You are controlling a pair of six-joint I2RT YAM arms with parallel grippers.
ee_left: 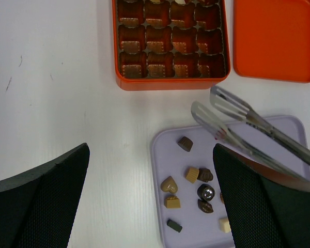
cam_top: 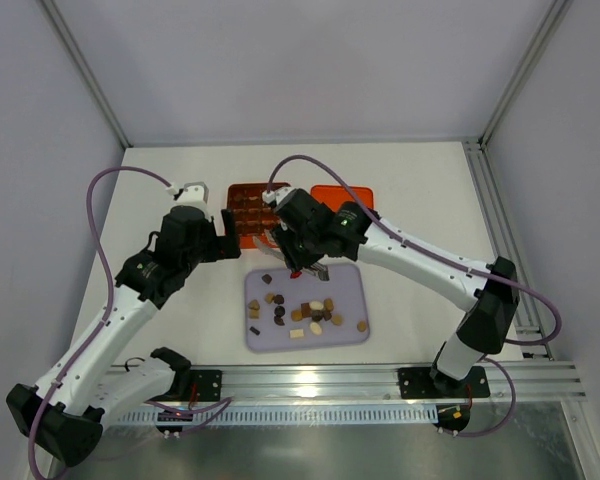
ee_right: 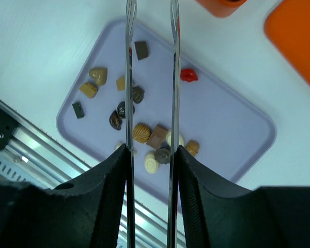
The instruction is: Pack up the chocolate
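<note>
Chocolate pieces (ee_right: pixel 141 132), dark, tan and cream, lie scattered on the lavender tray (ee_right: pixel 237 119), and one red piece (ee_right: pixel 188 76) lies apart from them, toward the side of the orange box (ee_left: pixel 170 82). I judge that the step in hand is the picking of a piece, and that the packing is near its beginning: the rows of cells seen from the left wrist look empty, while the far row is cut off and I cannot tell about it. The right gripper (ee_right: pixel 151 155) is clamped on a pair of metal tongs (ee_right: pixel 128 77), with its fingers pressing both arms. The tongs' tips stand apart above the gap between the tray and the box with nothing between them. The left gripper (ee_left: pixel 151 152) is spread wide and holds nothing; it hangs over the white table (ee_left: pixel 57 77) just left of the box. The flat orange lid (ee_left: pixel 276 39) lies beside the box. The next move probably calls for lowering the tongs so that one piece, perhaps the red one, comes between the tips, then squeezing gently. The pieces are small and close together, so the tips must take one without pushing its neighbours.
</note>
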